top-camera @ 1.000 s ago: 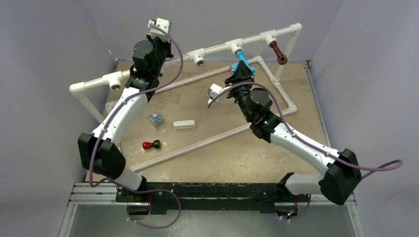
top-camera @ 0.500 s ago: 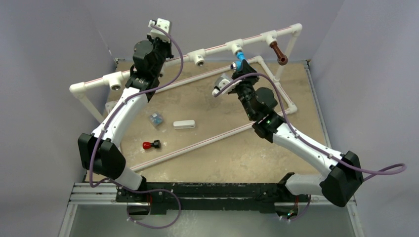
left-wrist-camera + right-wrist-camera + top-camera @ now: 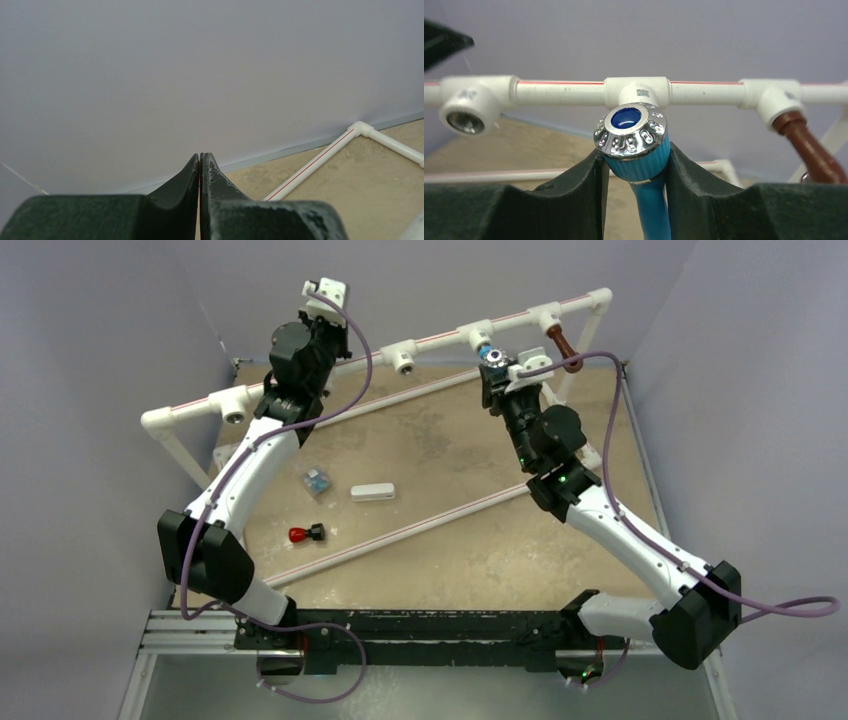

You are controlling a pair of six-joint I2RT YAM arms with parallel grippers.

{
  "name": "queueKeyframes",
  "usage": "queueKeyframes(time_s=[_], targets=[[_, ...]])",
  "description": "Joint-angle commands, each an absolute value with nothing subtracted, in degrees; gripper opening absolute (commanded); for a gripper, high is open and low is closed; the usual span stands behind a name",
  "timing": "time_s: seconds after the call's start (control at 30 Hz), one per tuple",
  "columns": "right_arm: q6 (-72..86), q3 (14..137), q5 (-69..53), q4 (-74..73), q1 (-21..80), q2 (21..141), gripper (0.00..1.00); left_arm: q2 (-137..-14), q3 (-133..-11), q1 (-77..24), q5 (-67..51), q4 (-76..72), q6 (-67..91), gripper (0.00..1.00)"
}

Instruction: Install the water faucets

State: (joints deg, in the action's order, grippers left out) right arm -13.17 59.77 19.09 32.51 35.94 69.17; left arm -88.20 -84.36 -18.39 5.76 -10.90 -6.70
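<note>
The bright blue faucet (image 3: 631,131) with its silvery end is clamped between my right gripper's (image 3: 636,160) fingers, its blue spout pointing down. It sits right in front of the middle white tee (image 3: 637,90) of the raised pipe; the joint is hidden behind the cap. In the top view the right gripper (image 3: 497,375) holds the blue faucet (image 3: 487,352) just below that tee (image 3: 475,336). The dark brown faucet (image 3: 563,345) hangs from the right-hand tee (image 3: 769,100). My left gripper (image 3: 200,157) is shut with nothing seen in it, raised near the pipe's left part (image 3: 322,332).
Two tees are open: one (image 3: 403,355) left of the blue faucet and one (image 3: 233,405) at the far left. On the table lie a white block (image 3: 372,492), a red-and-black piece (image 3: 306,534) and a small blue-grey piece (image 3: 317,481). A pipe (image 3: 400,530) crosses the table.
My right wrist has rolled round at the middle tee with the blue faucet in it, and the right arm has shifted a little to the right. The left arm has not moved.
</note>
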Motion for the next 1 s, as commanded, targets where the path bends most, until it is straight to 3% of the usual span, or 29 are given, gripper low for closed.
queueKeyframes(time_s=[0.0,0.53,0.77,0.97], targets=[[13.6,62.5,21.5,34.8,32.8,65.5,0.0,-89.9,-81.7,-19.1,4.1,-3.5,-7.7,0.0],[67.4,56.7,11.0,35.3,25.0,62.7,0.0,-89.0,-81.4,-19.1,3.9,-3.7,-7.6,0.0],[80.4,53.9,7.9,39.1,23.6,64.2,0.0,-88.9,-81.3,-19.1,3.9,-3.7,-7.5,0.0],[89.7,50.9,4.2,43.8,22.1,65.5,0.1,-88.8,-81.3,-19.1,4.0,-3.7,-7.6,0.0]])
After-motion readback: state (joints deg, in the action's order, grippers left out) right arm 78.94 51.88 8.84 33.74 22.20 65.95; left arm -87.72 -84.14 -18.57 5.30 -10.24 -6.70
